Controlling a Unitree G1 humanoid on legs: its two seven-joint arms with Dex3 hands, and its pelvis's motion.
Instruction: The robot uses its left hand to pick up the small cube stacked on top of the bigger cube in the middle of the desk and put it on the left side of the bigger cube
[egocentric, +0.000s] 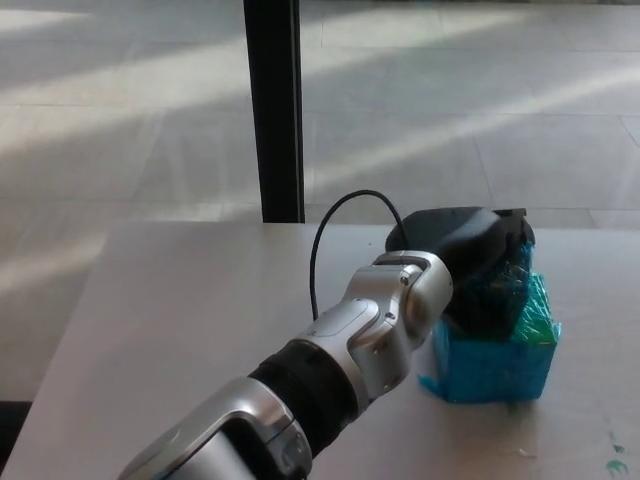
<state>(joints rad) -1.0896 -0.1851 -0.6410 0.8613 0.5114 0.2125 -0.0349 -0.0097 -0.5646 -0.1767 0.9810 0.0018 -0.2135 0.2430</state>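
Cubes: we count two, both blue-teal, stacked right of centre on the pale surface (180, 300). Bigger cube (490, 368) sits on the surface, its front face toward us, edges roughly square to the near edge. Small cube (515, 290) is on top of it, mostly hidden; we only see teal bits at its right side and upper edge. It is a cube, so we read no long axis; whether it sits square or skewed on the lower one we cannot tell.

One robot arm in view: the left, silver forearm (350, 350) with a black band, coming up from the bottom left toward the stack. One left hand (465, 260), black, draped over the top of the small cube and covering most of it. We see the back of the hand, not the fingers, so we cannot tell how far they are closed or whether they have hold of the cube. Hand touches or sits right over the small cube's top and left side.

One black cable (325, 235) loops up from the wrist. One dark vertical post (272, 110) stands behind the far edge of the surface, tiled floor (450, 110) with light streaks beyond. Few teal specks (615, 465) lie on the surface at the bottom right.
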